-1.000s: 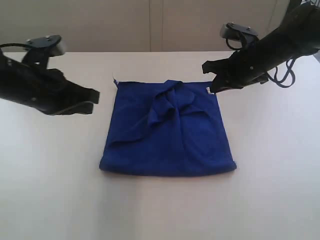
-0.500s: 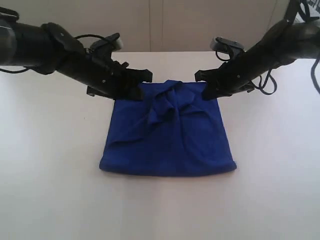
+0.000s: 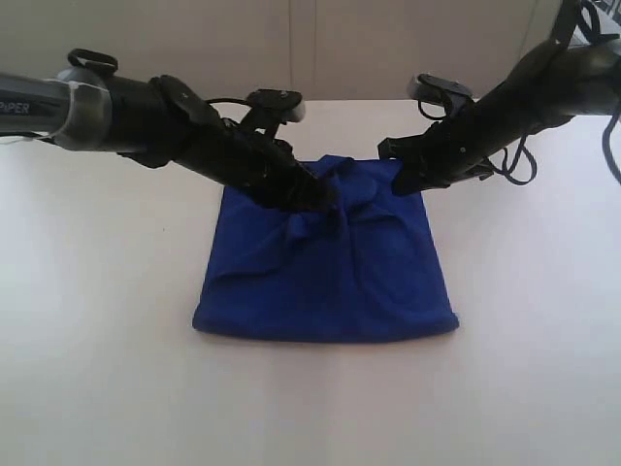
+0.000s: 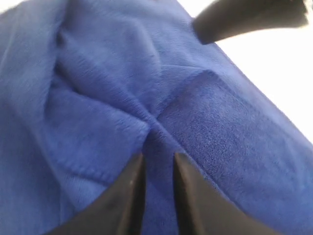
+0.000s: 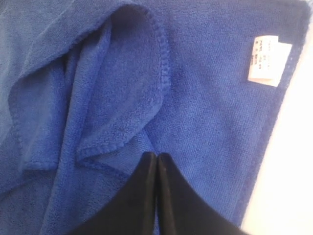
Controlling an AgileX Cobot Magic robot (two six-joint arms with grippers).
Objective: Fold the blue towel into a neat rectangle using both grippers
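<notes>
My arms point(image 3: 116, 112) run off the exterior view's edges, my right gripper point(image 3: 403, 183) hides the towel's point(image 3: 330, 282) far corner there, and the print on its tag point(image 5: 268, 60) is too blurred to read.

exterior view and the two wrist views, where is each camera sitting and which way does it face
Exterior view: off the arms, looking down across the table at the blue towel; both black arms show, left gripper on the bunched middle, right gripper at a far corner.
Left wrist view: on the left wrist, looking along slightly parted fingers close onto towel folds.
Right wrist view: on the right wrist, looking past closed fingers at towel and white tag.
Shared: all three show the towel's bunched fold.
</notes>
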